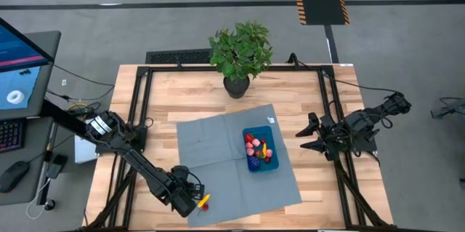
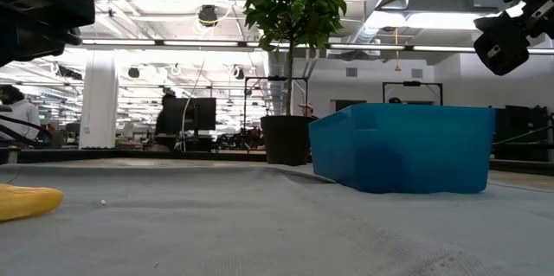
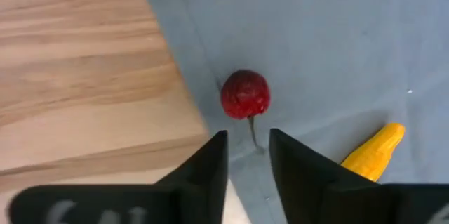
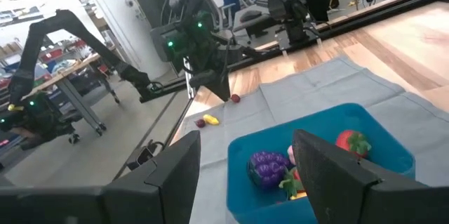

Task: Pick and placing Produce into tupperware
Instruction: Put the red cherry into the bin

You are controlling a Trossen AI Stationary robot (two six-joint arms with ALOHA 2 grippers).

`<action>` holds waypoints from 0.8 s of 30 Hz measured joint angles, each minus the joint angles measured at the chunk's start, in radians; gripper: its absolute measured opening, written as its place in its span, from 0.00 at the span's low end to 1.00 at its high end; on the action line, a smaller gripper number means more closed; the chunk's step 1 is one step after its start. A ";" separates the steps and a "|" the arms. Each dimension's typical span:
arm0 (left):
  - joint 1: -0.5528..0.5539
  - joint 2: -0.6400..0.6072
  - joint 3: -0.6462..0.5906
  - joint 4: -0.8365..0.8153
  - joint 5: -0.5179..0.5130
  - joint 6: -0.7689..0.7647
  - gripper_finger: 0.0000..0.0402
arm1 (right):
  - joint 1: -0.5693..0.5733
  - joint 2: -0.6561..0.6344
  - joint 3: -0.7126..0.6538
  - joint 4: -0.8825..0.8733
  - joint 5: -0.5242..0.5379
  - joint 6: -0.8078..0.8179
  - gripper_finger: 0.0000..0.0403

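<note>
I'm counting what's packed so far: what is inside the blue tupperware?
Inside the tupperware lie a purple grape cluster, a red strawberry and more small red, pink and yellow produce. The right pincer's fingers cover part; an exact count isn't possible.

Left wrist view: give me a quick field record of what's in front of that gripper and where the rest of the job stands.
left gripper: low over the mat's edge, fingers a narrow gap apart, nothing between them
red fruit: on the grey mat, just beyond the fingertips, stem toward the gap
yellow piece: on the mat beside the fruit
blue container: holds several produce pieces
right gripper: waiting off the mat's right side, open
</note>
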 joint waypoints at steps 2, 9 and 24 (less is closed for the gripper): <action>0.000 0.000 0.000 0.002 -0.006 0.000 0.19 | 0.000 0.000 0.000 0.000 0.000 0.000 0.62; 0.001 0.000 0.000 0.002 -0.009 0.004 0.12 | 0.000 0.000 0.000 0.000 0.000 0.000 0.62; 0.041 0.000 0.000 0.056 0.067 0.050 0.07 | 0.000 0.000 0.000 0.005 0.000 0.000 0.62</action>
